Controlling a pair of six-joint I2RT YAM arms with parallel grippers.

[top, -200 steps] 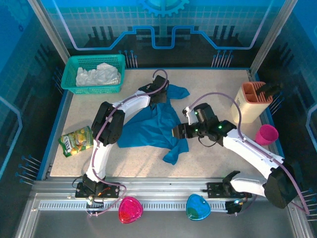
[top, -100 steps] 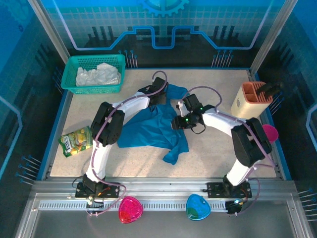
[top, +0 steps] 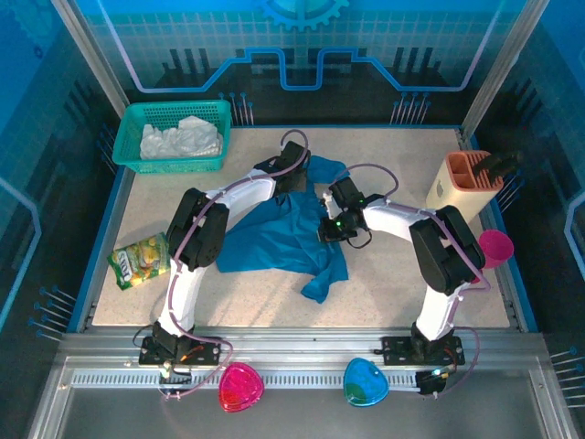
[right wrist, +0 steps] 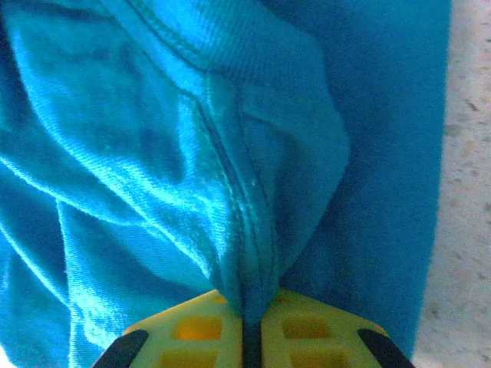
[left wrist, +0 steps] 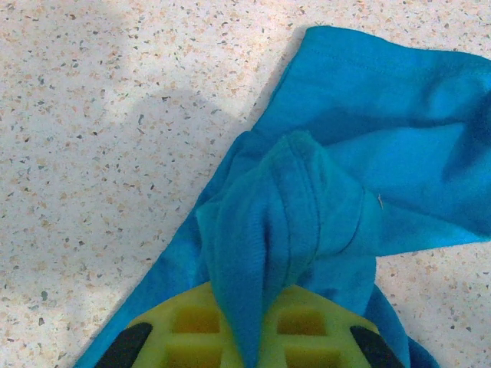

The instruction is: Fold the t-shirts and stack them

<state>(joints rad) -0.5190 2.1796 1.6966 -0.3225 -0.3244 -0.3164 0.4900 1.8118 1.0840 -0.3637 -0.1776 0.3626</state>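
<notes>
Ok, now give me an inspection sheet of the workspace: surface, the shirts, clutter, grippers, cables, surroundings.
Surface: speckled tabletop, bare at the near right.
Job's things: teal-blue t-shirt crumpled mid-table, not folded; white t-shirt bunched in the green basket, far left.
Clutter: snack packet at the left edge; beige holder and pink cup at the right.
Grippers: left gripper shut on a pinched ridge of the teal-blue t-shirt; right gripper shut on a seamed fold of it.
Cables: purple cables loop along both arms, none seen caught in cloth.
Surroundings: blue-lit enclosure walls.
</notes>
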